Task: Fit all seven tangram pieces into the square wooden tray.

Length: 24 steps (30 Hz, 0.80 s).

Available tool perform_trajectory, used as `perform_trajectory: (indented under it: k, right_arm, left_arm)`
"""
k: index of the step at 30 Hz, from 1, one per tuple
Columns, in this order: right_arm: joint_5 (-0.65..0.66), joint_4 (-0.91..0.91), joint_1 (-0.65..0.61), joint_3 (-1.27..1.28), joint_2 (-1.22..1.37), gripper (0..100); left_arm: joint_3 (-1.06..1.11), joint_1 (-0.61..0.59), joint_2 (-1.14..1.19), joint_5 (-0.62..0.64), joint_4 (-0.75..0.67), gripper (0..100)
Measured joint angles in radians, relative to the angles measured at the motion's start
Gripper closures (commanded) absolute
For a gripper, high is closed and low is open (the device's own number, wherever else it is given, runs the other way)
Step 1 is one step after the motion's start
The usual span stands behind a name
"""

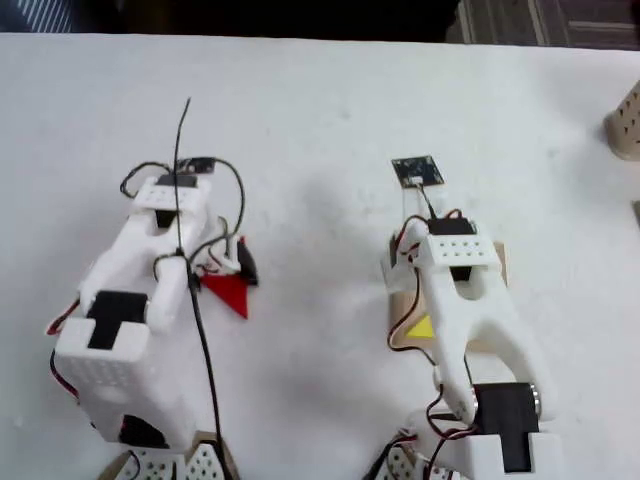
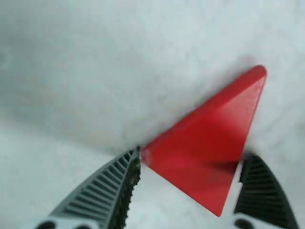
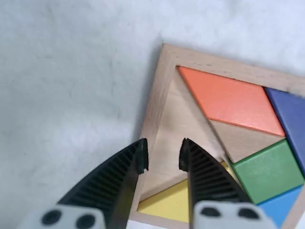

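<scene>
Two arms are set side by side on a white surface (image 1: 330, 110). The left fingers (image 2: 107, 193) are closed against a red triangle (image 2: 205, 143) from two sides. One ridged fingertip is pressed to a corner of the piece, and the other is laid along the opposite edge. Whether the triangle is raised off the surface or rests on it cannot be told. In the high view this piece is seen just beside the left arm's front end, well apart from the square wooden tray (image 3: 153, 95), which lies under the right arm.

The right fingers (image 3: 119, 181) are slightly parted, with nothing held between them. They are poised over a corner of the tray, above its rim and a bare triangular patch of the tray floor.

Five pieces are seated in the tray:
- An orange parallelogram (image 3: 233, 100) is placed along one rim.
- A dark blue piece (image 3: 291, 114) is set touching the orange one's far end.
- A green square (image 3: 267, 171) is fitted below them.
- A light blue piece (image 3: 281, 207) is set against the green square.
- A yellow piece (image 3: 164, 202) is laid along the rim beneath the right fingers.

A second, smaller bare triangle of wood is left between the orange parallelogram and the green square.

A small circuit board (image 1: 417, 171) is mounted at the right arm's front end and joined to it by a wire. A perforated wooden object (image 1: 625, 125) is seen at the far edge of the high view.
</scene>
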Motion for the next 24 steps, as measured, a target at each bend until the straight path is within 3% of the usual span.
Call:
perform_trajectory:
  k: [3, 6, 17, 24]
  right_arm:
    - [0.0, 0.0, 0.0, 0.0, 0.0, 88.6]
    - [0.0, 0.0, 0.0, 0.0, 0.0, 88.6]
    - [0.0, 0.0, 0.017, 0.0, 0.0, 88.6]
    - [0.0, 0.0, 0.018, 0.0, 0.0, 88.6]
  left_arm:
    - [-0.012, 0.003, -0.002, -0.012, 0.0, 91]
    - [-0.032, 0.008, -0.002, -0.072, -0.002, 90]
    - [-0.041, 0.008, -0.002, -0.083, -0.003, 90]
    - [-0.069, -0.014, -0.034, -0.155, 0.077, 67]
